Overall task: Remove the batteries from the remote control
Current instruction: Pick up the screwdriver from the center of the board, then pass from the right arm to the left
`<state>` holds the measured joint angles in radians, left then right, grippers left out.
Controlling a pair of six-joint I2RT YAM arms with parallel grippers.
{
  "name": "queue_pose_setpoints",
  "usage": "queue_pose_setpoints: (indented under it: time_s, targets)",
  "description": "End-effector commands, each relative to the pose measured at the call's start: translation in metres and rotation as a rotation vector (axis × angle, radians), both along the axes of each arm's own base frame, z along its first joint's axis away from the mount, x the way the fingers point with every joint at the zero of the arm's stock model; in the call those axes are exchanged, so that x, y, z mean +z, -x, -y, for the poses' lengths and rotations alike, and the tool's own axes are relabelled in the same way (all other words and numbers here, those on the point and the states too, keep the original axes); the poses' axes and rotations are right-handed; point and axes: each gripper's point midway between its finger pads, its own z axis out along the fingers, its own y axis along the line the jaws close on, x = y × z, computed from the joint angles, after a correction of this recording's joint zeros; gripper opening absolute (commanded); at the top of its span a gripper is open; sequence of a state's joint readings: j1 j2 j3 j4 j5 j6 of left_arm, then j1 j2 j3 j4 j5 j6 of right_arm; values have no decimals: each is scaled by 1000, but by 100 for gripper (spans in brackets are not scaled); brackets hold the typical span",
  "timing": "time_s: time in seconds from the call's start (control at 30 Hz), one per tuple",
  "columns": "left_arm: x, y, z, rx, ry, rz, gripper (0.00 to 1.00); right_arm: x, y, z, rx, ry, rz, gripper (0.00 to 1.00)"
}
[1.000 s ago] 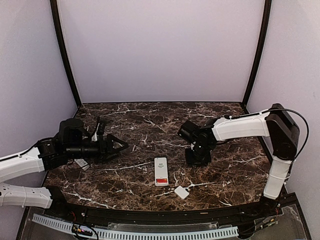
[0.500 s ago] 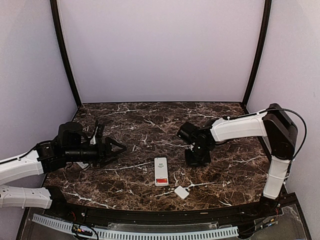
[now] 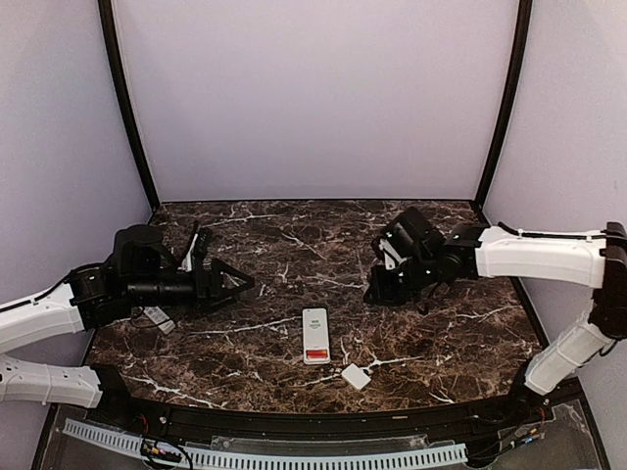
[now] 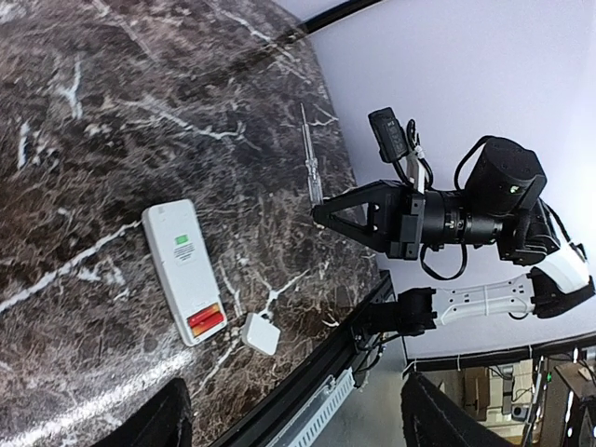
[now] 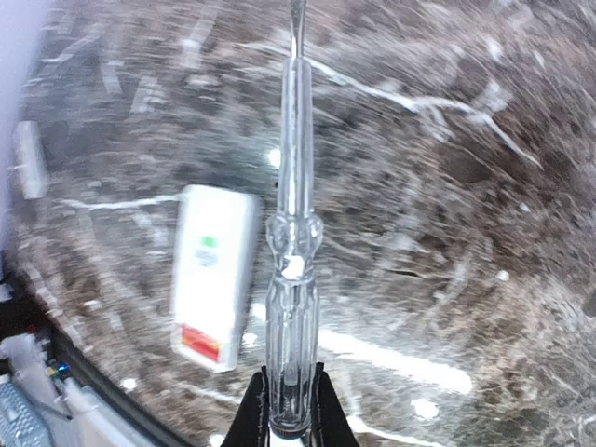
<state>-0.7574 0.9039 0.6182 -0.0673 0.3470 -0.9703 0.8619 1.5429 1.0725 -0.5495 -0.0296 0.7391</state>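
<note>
While the right hand (image 5: pixel 287 410) is clamped on a clear screwdriver (image 5: pixel 291 298), the left hand (image 3: pixel 235 286) hangs spread wide — remote (image 3: pixel 315 335) flat on the table (image 3: pixel 460 333) between them, red battery (image 3: pixel 315 352) showing.

Remote (image 3: pixel 315 335): one. Red battery (image 4: pixel 207 319) showing in its open end: one; more cannot be confirmed. Small white cover (image 3: pixel 357 376): one. Clear screwdriver (image 5: pixel 291 279): one. Robot arms: two, namely left arm (image 3: pixel 39 318) and right arm (image 3: pixel 539 255). White item (image 3: pixel 157 318) beneath the left arm: one, kind unclear.
</note>
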Motion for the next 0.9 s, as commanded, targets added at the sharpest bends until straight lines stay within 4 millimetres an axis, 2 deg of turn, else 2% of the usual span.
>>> queue_pose_setpoints:
  time_s: [0.0, 0.1, 0.23, 0.3, 0.6, 0.77, 0.87]
  targets:
    - [47, 4, 12, -80, 52, 167, 77, 90, 33, -45, 259, -418, 111, 0]
    - [55, 9, 21, -123, 78, 180, 77, 128, 59, -50, 360, -575, 110, 0]
    - [90, 23, 43, -211, 180, 281, 77, 180, 97, -58, 515, -829, 74, 0]
    - [103, 27, 51, -248, 214, 320, 77, 192, 112, -61, 567, -892, 36, 0]
    - [148, 47, 73, -364, 359, 437, 81, 218, 167, -83, 789, -961, -102, 0]
    - [159, 50, 72, -365, 396, 460, 81, 230, 178, -86, 842, -1017, -116, 0]
    - [165, 54, 69, -367, 425, 477, 73, 231, 177, -88, 838, -1025, -124, 0]
